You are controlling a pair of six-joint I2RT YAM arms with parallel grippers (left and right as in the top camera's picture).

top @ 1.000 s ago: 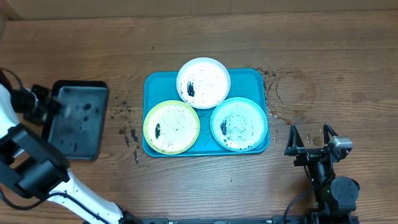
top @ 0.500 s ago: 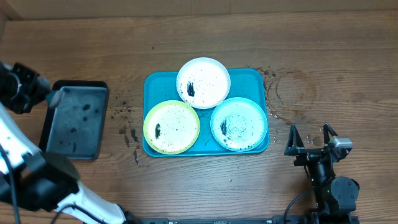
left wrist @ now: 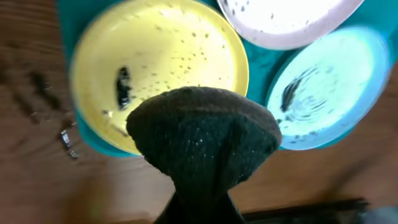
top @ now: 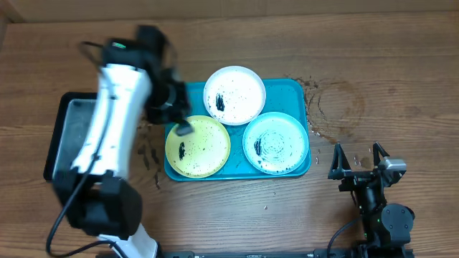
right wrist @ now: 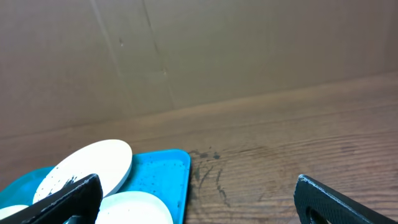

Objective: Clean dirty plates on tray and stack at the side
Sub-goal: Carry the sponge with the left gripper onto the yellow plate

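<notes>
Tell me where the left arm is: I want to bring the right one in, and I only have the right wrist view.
Observer: The left gripper hangs over the yellow-green plate, at the left end of the tray.
Operator: Is it carrying anything?
Observer: A dark sponge fills the lower middle of its wrist view and hides the fingers, so I cannot tell how it is gripped.
Operator: Which plate near me has nothing over it?
Observer: The teal-rimmed plate, at the right end of the tray, marked with dark smears.

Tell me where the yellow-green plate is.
Overhead, the yellow-green plate lies in the tray's lower-left corner, beside the teal plate and below the white plate.
</notes>
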